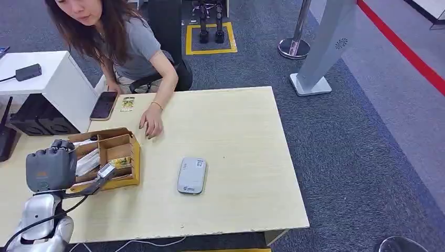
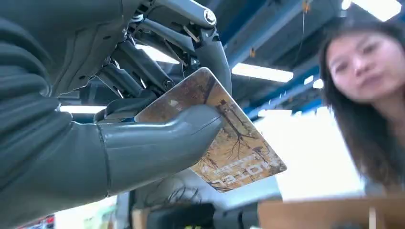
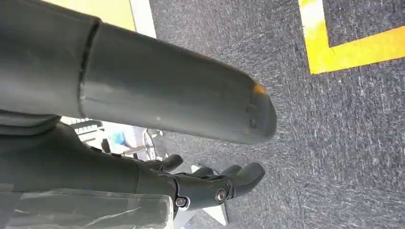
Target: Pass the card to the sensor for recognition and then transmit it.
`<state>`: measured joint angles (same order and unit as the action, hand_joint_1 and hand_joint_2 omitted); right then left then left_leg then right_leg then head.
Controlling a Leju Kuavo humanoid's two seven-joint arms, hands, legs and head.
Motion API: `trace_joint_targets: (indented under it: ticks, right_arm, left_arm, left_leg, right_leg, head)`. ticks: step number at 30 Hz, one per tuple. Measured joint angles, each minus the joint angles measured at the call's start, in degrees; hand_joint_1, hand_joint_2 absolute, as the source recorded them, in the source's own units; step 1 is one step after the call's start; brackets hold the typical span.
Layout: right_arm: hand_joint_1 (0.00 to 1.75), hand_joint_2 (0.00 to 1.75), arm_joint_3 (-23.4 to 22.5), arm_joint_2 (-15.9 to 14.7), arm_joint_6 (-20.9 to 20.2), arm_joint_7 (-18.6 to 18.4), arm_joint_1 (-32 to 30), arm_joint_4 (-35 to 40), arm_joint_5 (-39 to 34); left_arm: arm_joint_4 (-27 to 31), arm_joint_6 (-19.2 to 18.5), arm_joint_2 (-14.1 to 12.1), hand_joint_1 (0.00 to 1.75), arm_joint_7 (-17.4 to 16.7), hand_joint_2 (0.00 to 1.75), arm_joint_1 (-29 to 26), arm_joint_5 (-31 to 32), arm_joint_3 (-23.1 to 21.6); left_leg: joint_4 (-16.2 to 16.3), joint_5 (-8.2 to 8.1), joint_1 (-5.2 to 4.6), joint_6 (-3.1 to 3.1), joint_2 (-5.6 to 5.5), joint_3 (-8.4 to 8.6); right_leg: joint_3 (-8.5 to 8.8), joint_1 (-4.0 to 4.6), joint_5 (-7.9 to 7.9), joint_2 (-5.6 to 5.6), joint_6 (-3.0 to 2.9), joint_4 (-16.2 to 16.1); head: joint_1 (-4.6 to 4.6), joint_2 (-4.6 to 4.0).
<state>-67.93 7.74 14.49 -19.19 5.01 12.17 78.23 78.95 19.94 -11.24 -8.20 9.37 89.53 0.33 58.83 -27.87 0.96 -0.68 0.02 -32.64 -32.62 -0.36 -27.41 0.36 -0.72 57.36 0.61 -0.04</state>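
My left hand [image 1: 51,169] hovers over the left part of the table, just above an open cardboard box [image 1: 122,150] of cards. It pinches a brown printed hotel card [image 2: 239,149] between thumb [image 2: 157,145] and fingers; the card's edge [image 1: 106,170] sticks out toward the box. The grey rounded sensor [image 1: 191,175] lies flat on the table to the right of the box, about a hand's width from it. My right hand [image 3: 157,102] hangs over dark carpet with its fingers [image 3: 224,183] apart and holds nothing.
A person sits at the table's far side, one hand [image 1: 151,125] resting on the tabletop behind the box. A dark phone [image 1: 104,105] and a loose card [image 1: 127,104] lie near the far edge. A white side table [image 1: 57,79] stands at the left.
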Motion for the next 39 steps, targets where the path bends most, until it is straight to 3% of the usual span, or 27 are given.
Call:
trace_joint_targets:
  ticks: [4, 13, 21, 33, 34, 35, 36, 39]
  right_arm:
    - [0.0, 0.0, 0.0, 0.4, -0.1, -0.1, 0.0, -0.1, 0.0]
    - [0.0, 0.0, 0.0, 0.7, -0.7, -0.1, 0.1, -0.1, 0.5]
    - [0.0, 0.0, 0.3, 0.6, -1.0, 0.0, 0.4, -0.1, 2.1]
    - [0.0, 0.0, 1.5, 0.6, -1.2, 0.0, 0.6, -0.1, 2.6]
    - [0.0, 0.0, 1.5, 0.6, -1.2, -0.1, 0.6, -0.1, 2.8]
    - [0.0, 0.0, 1.6, 0.6, -1.2, -0.2, 0.6, -0.1, 2.9]
    - [0.0, 0.0, 1.6, 0.6, -1.2, -0.2, 0.6, -0.1, 2.9]
    - [0.0, 0.0, 1.6, 0.6, -1.2, -0.2, 0.6, -0.1, 2.9]
  left_arm:
    - [5.4, 2.1, -1.0, 1.75, 1.2, 1.75, 0.0, 0.0, 0.0]
    - [6.9, 2.1, -2.0, 1.75, 2.5, 1.75, 1.7, -1.2, 0.0]
    - [1.2, 4.6, -3.4, 1.75, 5.1, 1.75, 8.0, -2.8, 0.0]
    - [-7.7, 5.7, -3.6, 1.71, 6.1, 1.75, 14.9, -2.4, 0.0]
    - [-8.1, 5.8, -3.5, 1.47, 6.1, 1.75, 15.2, -2.2, 0.0]
    - [-8.4, 5.9, -3.5, 0.3, 6.1, 1.75, 15.3, -2.1, 0.0]
    - [-8.7, 5.9, -3.5, 0.0, 6.1, 1.75, 15.4, -2.0, 0.0]
    - [-9.2, 6.4, -3.4, 0.0, 6.1, 1.75, 15.5, -1.8, 0.0]
  left_leg:
    - [0.0, 0.0, 0.0, 0.0, 0.0, 0.0]
    - [0.0, 0.01, 0.0, 0.0, -0.01, -0.01]
    - [0.0, 0.01, 0.0, -0.01, -0.01, -0.01]
    - [0.0, 0.01, 0.0, -0.01, 0.01, -0.02]
    - [0.0, 0.01, 0.0, -0.01, 0.01, -0.03]
    - [0.0, 0.01, 0.0, -0.01, 0.01, -0.02]
    - [0.0, 0.01, 0.0, -0.01, 0.02, -0.03]
    - [0.0, 0.01, 0.0, -0.01, 0.01, -0.03]
  right_leg:
    - [0.0, 0.0, 0.0, -0.01, 0.0, 0.0]
    - [-0.02, 0.0, 0.0, -0.02, 0.0, 0.0]
    - [-0.02, 0.0, 0.01, -0.02, 0.0, 0.0]
    - [-0.07, 0.0, 0.01, 0.05, 0.0, 0.0]
    - [-0.07, 0.0, 0.01, 0.05, 0.0, 0.0]
    - [-0.08, 0.0, 0.01, 0.05, 0.0, 0.0]
    - [-0.08, 0.0, 0.01, 0.06, 0.0, 0.0]
    - [-0.09, 0.0, 0.01, 0.05, 0.0, 0.0]
  head:
    - [-0.02, 0.0]
    - [0.02, 0.0]
    - [0.0, -0.02]
    - [-0.02, -0.02]
    - [-0.02, -0.02]
    - [-0.04, -0.02]
    - [-0.02, 0.0]
    - [-0.04, -0.02]
